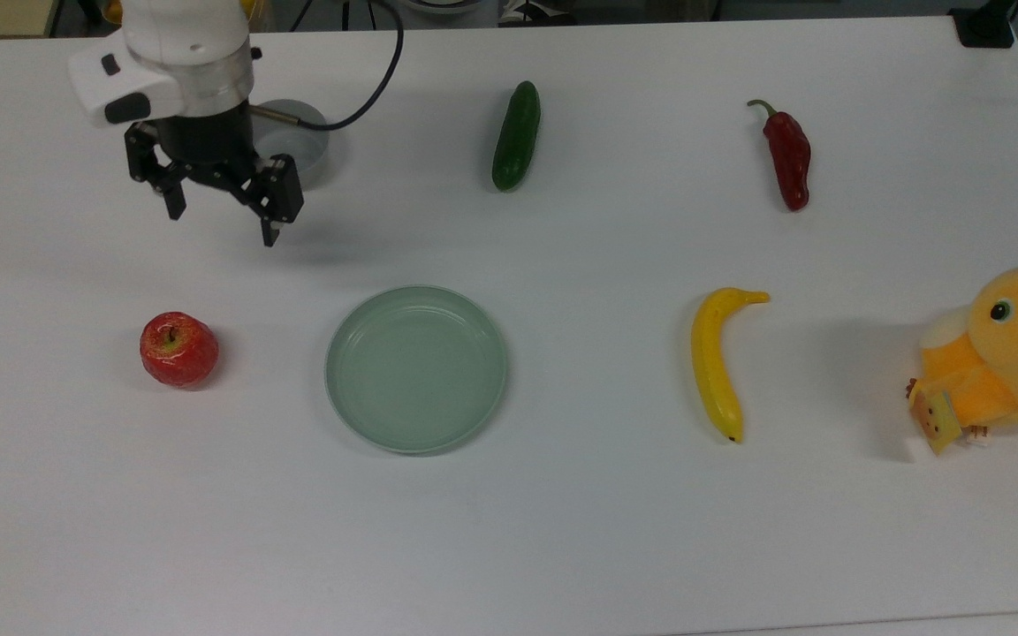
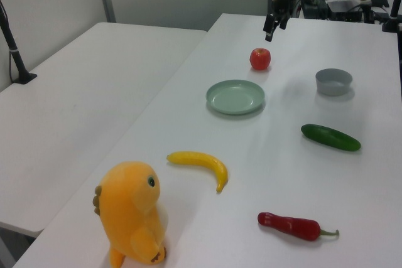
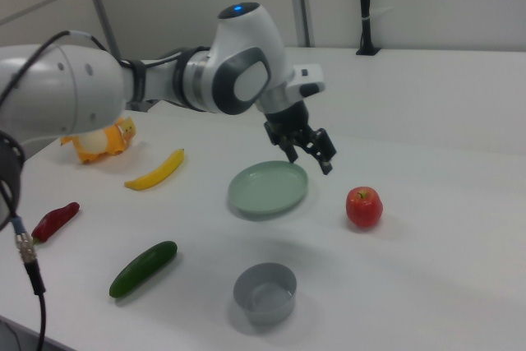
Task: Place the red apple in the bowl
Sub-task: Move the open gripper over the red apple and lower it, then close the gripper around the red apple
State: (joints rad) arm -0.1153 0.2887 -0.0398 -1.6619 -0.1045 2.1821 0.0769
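A white Franka arm hangs its black two-finger gripper [image 1: 222, 228] in the air above the white surface [image 1: 562, 530], fingers spread apart and grasping nothing. In the top view the gripper sits between the grey bowl [image 1: 304, 150], which the arm's wrist partly covers, and the red apple [image 1: 178, 349], which rests alone on the surface well below it, near the top view's left side. In the right view the gripper [image 3: 307, 154] hovers above and to the left of the red apple [image 3: 364, 206], with the empty grey bowl [image 3: 264, 293] standing nearer the camera. In the left view the gripper [image 2: 272, 26] is up at the far end of the surface, just above the red apple [image 2: 260, 58], and the grey bowl [image 2: 333, 81] stands off to the left view's right. A shallow pale-green plate [image 1: 416, 367] lies empty beside the apple in the top view. A dark green cucumber [image 1: 516, 135], a dark-red chili pepper [image 1: 787, 157], a yellow banana [image 1: 716, 360] and an orange plush duck [image 1: 999, 353] are spread across the rest of the surface, each apart from the others. The duck carries a small yellow tag [image 1: 936, 419]; whatever is printed on it cannot be read.
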